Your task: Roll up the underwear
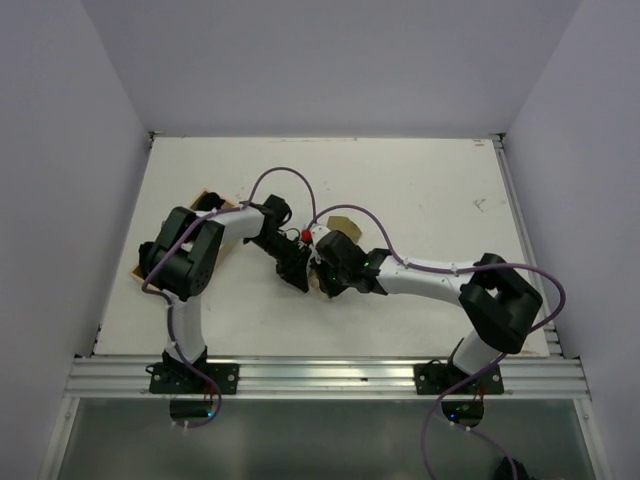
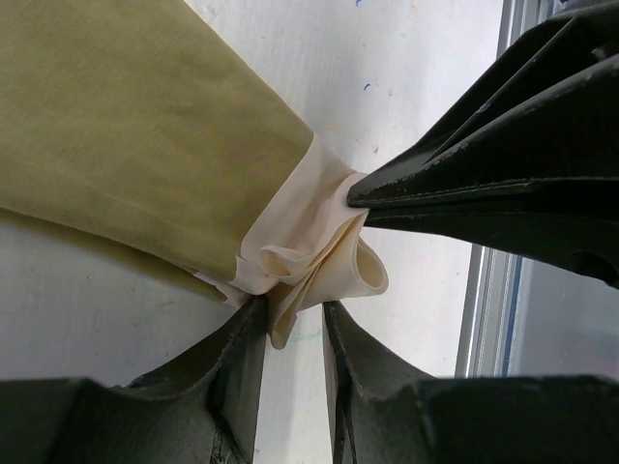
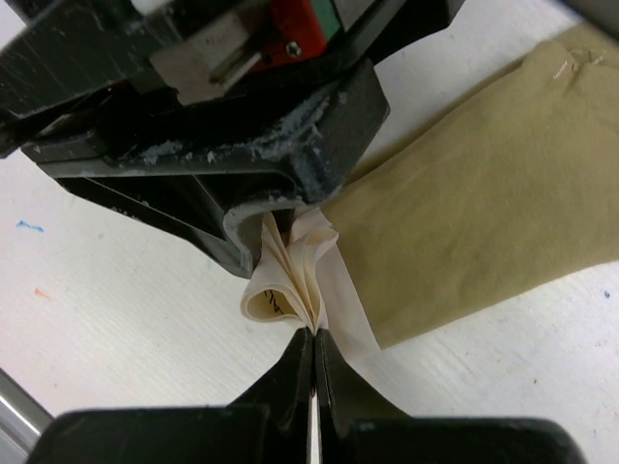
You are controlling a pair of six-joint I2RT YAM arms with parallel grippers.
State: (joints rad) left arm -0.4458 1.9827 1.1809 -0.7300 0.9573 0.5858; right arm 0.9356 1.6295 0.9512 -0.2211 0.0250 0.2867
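The underwear is an olive-khaki cloth lying flat on the white table, with its cream band bunched into folds at one end. My left gripper is open, and a tip of the cream folds hangs loosely in the gap between its fingers. My right gripper is shut on the cream folds of the underwear, facing the left gripper. In the top view both grippers meet mid-table, left gripper beside right gripper, and a patch of underwear shows just behind them.
A tan open box with things in it stands at the table's left, partly under the left arm. A metal rail runs along the near edge. White walls close in the left, right and back sides.
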